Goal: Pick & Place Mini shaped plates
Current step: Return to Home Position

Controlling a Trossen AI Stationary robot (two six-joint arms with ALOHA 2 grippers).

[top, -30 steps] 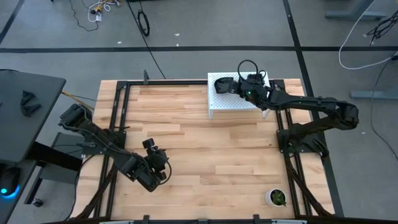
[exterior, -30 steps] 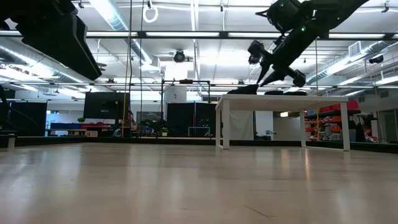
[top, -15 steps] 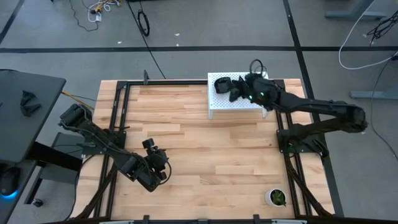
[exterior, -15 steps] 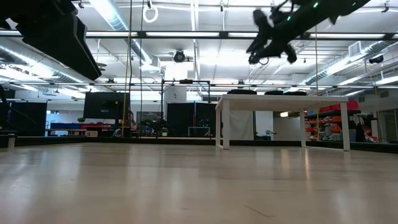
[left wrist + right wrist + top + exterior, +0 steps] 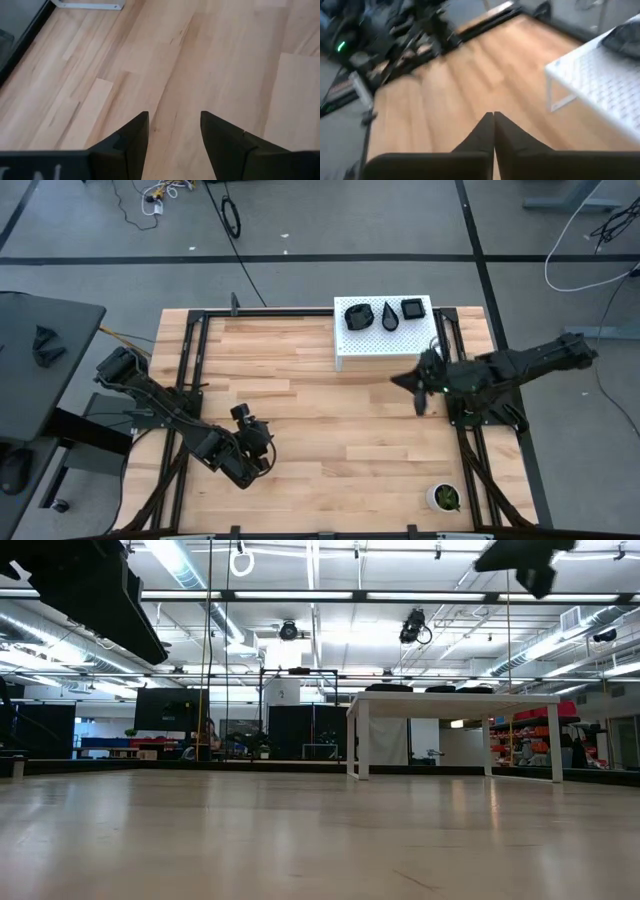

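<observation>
Three glossy black mini plates, a rounded one (image 5: 357,316), a teardrop one (image 5: 390,316) and a square one (image 5: 412,310), rest flat on the top of a white perforated stand (image 5: 372,346) at the table's far side. They show as dark low shapes on the stand in the low view (image 5: 440,689). My right gripper (image 5: 410,380) is shut and empty, in the air on the near side of the stand, toward the right; its fingers show closed in the right wrist view (image 5: 493,122). My left gripper (image 5: 258,442) waits open and empty over the table's near left (image 5: 174,130).
A small white cup with green contents (image 5: 444,498) stands near the table's near right corner. Black frame rails (image 5: 192,370) run along the left and right sides. Bare wood (image 5: 320,410) lies between the stand and the left gripper.
My right gripper has risen from the stand's top and drawn back toward the table's near edge and right, off the stand. The teardrop and square plates, covered by the arm before, now show on the stand beside the rounded one.
</observation>
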